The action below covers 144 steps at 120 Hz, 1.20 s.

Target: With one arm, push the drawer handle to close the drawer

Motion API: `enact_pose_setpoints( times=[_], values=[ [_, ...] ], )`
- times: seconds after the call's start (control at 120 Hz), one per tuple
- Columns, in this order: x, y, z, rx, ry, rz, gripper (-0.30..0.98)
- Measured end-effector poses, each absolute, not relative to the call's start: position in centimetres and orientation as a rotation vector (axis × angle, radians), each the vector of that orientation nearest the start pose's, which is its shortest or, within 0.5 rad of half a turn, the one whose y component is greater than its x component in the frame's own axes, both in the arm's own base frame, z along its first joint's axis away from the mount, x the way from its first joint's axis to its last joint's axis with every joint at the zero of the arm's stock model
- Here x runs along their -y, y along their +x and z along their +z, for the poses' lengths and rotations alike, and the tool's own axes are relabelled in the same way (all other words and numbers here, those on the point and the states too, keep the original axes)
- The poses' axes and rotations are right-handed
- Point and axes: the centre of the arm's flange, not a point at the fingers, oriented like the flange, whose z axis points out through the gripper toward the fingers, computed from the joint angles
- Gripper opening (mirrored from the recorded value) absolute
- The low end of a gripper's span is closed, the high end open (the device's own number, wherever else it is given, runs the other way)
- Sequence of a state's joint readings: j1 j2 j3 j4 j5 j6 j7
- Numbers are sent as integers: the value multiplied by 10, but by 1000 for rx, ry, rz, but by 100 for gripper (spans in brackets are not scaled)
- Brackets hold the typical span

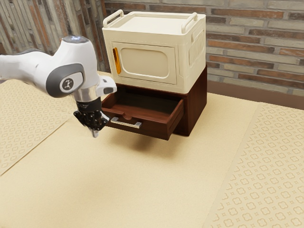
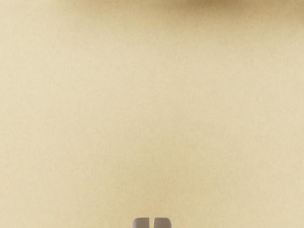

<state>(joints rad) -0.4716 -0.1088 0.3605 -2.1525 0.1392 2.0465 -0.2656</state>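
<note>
My gripper (image 1: 95,134) hangs fingers-down in the exterior view, to the left of the drawer's silver handle (image 1: 126,123) and a little lower in the picture, apart from it. Its two fingertips are together with nothing held. The dark red-brown drawer (image 1: 154,131) stands pulled out of its cabinet (image 1: 195,107), and its inside looks bare. At the wrist view's lower edge the gripper (image 2: 151,223) shows as two grey tips close side by side, over the pale surface.
On top of the cabinet rests a cream box (image 1: 154,38) with an orange handle (image 1: 117,61) on its door and rails on top. Behind stands a brick wall (image 1: 256,42). Pale tabletop (image 1: 128,190) extends in front of the drawer.
</note>
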Motion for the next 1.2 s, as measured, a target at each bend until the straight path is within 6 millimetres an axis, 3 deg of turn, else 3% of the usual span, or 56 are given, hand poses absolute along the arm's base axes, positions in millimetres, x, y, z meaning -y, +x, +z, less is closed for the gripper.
enact_pose_setpoints(
  times=[0.533,0.692,1.017,1.2],
  values=[
    [61,570,413,152,-3016,-191,-10],
    [63,586,411,160,-3006,-248,-10],
    [50,602,379,213,-2991,-257,-10],
    [54,613,383,198,-2983,-337,-10]
  ],
)
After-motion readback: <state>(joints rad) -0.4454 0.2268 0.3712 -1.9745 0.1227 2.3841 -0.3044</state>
